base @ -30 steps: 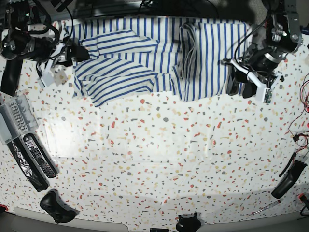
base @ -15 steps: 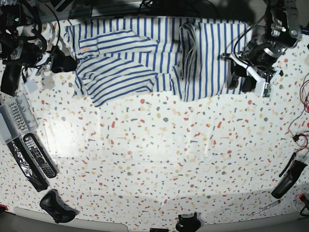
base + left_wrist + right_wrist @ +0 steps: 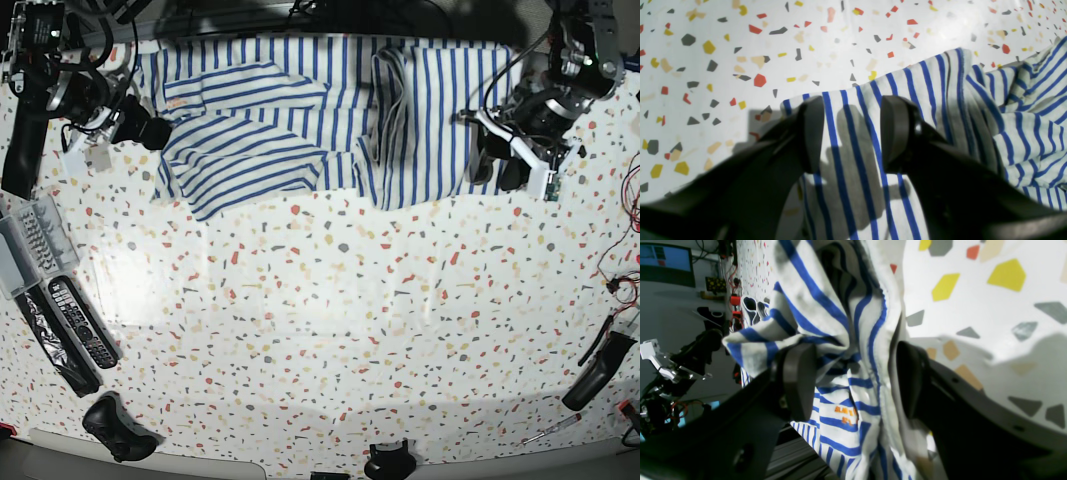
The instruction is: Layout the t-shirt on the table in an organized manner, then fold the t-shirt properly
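The blue-striped white t-shirt [image 3: 330, 110] lies partly folded along the far edge of the table [image 3: 350, 330], with its left side doubled over in loose layers. My left gripper [image 3: 492, 170] hovers at the shirt's right edge. In the left wrist view the left gripper [image 3: 851, 133] stands open, its fingers [image 3: 811, 133] straddling the flat hem corner of the t-shirt [image 3: 940, 100]. My right gripper [image 3: 155, 132] is at the shirt's left edge. In the right wrist view the right gripper [image 3: 857, 380] is open wide, with a bunched fold of the t-shirt [image 3: 826, 306] standing between its fingers.
Two remote controls [image 3: 80, 320] and a grey tray [image 3: 25, 245] lie at the left edge. A black game controller [image 3: 115, 425] sits at the near left. A black tool [image 3: 597, 370] and red cables [image 3: 630, 190] are at the right edge.
The right gripper drew back to the left off the shirt, then came in again to its left edge. The left gripper shifted slightly, then held at the right edge.
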Tool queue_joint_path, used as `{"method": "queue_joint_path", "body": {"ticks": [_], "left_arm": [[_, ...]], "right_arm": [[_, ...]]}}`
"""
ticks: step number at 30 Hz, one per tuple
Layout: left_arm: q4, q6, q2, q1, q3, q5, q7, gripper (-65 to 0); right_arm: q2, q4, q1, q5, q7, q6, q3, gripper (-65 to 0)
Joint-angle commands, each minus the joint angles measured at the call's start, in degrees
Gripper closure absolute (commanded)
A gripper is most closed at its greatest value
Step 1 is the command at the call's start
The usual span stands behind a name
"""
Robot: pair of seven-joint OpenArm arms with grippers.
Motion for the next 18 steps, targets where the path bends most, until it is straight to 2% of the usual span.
{"method": "queue_joint_path", "body": {"ticks": [1, 5, 8, 11, 17, 18], "left_arm": [[0.9, -0.2, -0.3, -0.1, -0.3, -0.5, -1.7, -25.2], [0.9, -0.2, -0.3, -0.1, -0.3, -0.5, -1.7, -25.2], [0.9, -0.2, -0.3, -0.1, -0.3, -0.3, -1.8, -25.2], [0.9, -0.2, -0.3, -0.1, -0.3, -0.3, -1.8, -25.2], [0.9, -0.2, -0.3, -0.1, -0.3, -0.3, -1.7, -25.2], [0.9, -0.2, -0.3, -0.1, -0.3, -0.3, -1.7, -25.2]], "right_arm": [[0.7, 0.5, 0.1, 0.4, -0.4, 0.3, 0.3, -36.8], [0.7, 0.5, 0.1, 0.5, -0.4, 0.3, 0.3, -36.8], [0.7, 0.5, 0.8, 6.7, -6.3, 0.3, 0.3, -36.6], [0.5, 0.5, 2.9, 6.7, -11.0, 0.3, 0.3, -36.6], [0.5, 0.5, 3.9, 6.6, -11.3, 0.3, 0.3, -36.6], [0.5, 0.5, 3.9, 5.0, -11.3, 0.3, 0.5, -36.6]]}}
